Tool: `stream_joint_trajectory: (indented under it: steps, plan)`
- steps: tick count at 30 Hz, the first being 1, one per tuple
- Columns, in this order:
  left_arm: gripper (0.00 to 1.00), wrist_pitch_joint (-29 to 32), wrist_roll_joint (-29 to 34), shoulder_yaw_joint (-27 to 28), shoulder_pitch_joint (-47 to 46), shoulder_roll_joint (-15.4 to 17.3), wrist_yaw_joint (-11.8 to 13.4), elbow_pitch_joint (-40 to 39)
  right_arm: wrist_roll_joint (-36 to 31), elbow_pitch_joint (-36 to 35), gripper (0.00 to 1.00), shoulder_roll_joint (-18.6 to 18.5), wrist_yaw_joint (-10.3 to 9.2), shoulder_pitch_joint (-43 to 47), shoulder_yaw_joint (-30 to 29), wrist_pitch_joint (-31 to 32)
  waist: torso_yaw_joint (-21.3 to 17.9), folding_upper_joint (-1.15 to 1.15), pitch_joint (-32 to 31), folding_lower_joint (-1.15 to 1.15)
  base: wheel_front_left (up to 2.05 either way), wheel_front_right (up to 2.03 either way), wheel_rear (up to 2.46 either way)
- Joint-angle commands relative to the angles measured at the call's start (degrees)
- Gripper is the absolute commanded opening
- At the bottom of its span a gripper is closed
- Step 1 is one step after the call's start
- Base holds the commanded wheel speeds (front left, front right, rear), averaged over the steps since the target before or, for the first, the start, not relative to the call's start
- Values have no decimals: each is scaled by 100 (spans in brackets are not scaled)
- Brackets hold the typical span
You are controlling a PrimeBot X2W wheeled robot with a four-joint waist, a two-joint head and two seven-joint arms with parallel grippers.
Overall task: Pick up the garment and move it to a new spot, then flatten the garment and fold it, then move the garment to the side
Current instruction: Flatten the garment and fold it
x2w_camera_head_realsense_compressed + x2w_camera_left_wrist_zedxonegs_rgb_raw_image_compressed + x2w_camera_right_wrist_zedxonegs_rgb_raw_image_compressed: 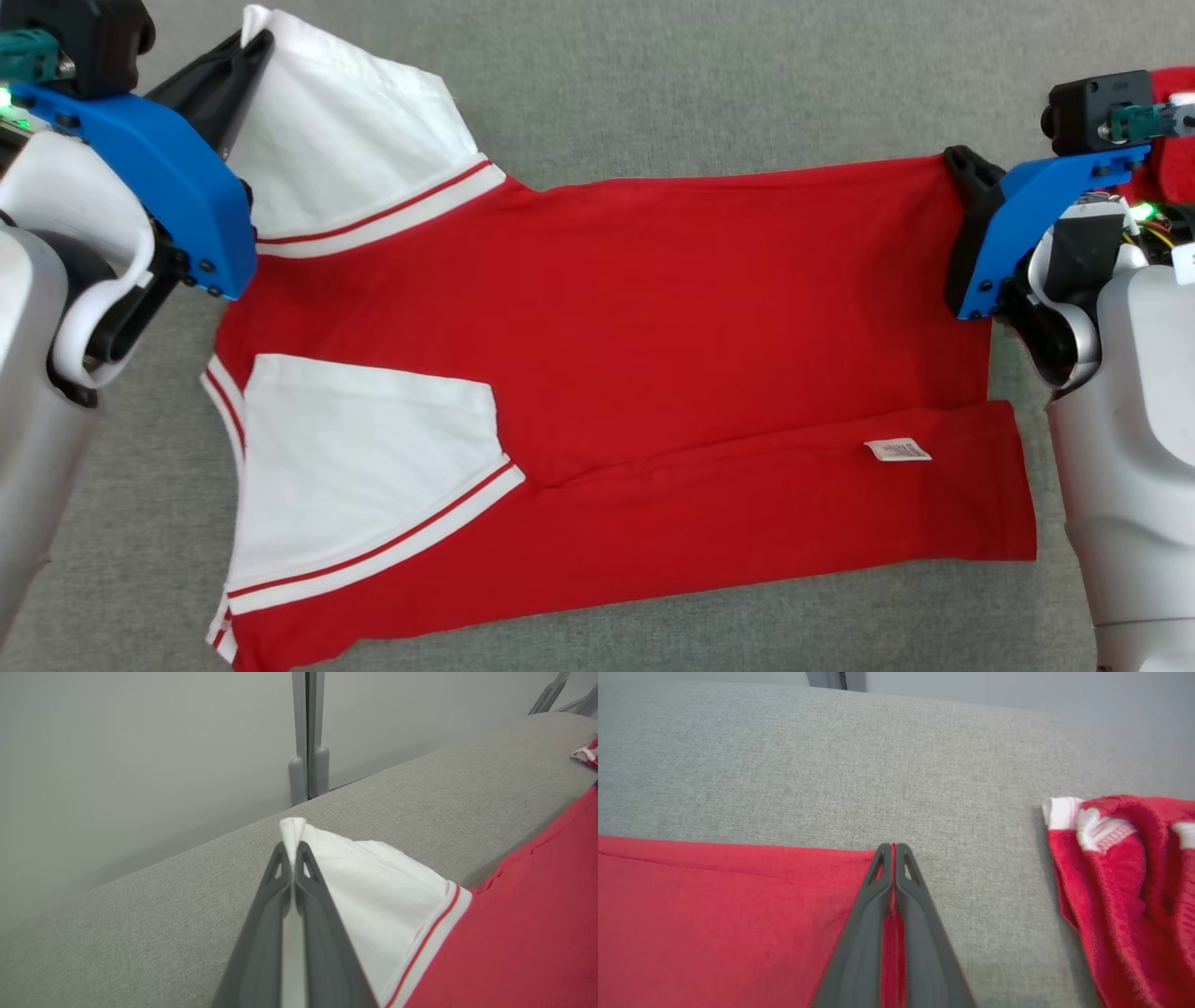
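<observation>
Red garment [607, 327] with white sleeves lies spread across the grey fabric surface [700, 84], sleeves toward the robot's left and hem toward its right. Both claws are pinched shut on it.

The left gripper [260, 45] is clamped on the outer tip of the far sleeve [355, 140]. In the left wrist view a small fold of white cloth pokes out past the closed fingers [273, 905] (the sleeve drapes away from them toward the red body; whether it is raised off the surface at the pinch I cannot tell).

The right gripper [954, 161] is closed on the far hem corner. The right wrist view shows a sliver of red cloth squeezed between its two dark fingers.

The near sleeve [364, 457] lies flat on top of the red body, its red-striped cuff band running diagonally. Along the near side a red strip lies at a slight angle to the rest and meets it along a crease. This strip reaches further right than the layer above it, and a small white label [897, 451] sits on it.

Another red-and-white cloth [1120, 872] lies bunched on the surface to the right of the right gripper, apart from the garment. Behind the surface stands a pale wall with a grey upright post [308, 732].
</observation>
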Motion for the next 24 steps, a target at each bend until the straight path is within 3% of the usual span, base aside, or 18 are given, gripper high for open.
stream_joint_trajectory:
  steps: [1, 11, 18, 24]
  plan:
    - [0, -121, -4, 14, 77, -22, -7, -42, -121, 30, 0, -53, 1, -52, -21, -159, 20, 0, -95, 0, 0, 0, 0]
    - [0, -800, -377, 16, 1413, -33, 120, -675, -4, -246, 0, -104, 1, 1002, 226, -1153, 244, 0, -1059, 0, 0, 0, 0]
    - [0, -1295, -678, 24, 2980, 20, 461, -1156, 202, -893, 0, 14, 1, 2331, -34, -1481, 367, 0, -1641, 0, 0, 0, 0]
    - [0, -1887, -820, -28, 3888, -177, 577, -931, 120, -1299, 0, 241, 1, 3093, -443, -1647, 385, 0, -1897, 0, 0, 0, 0]
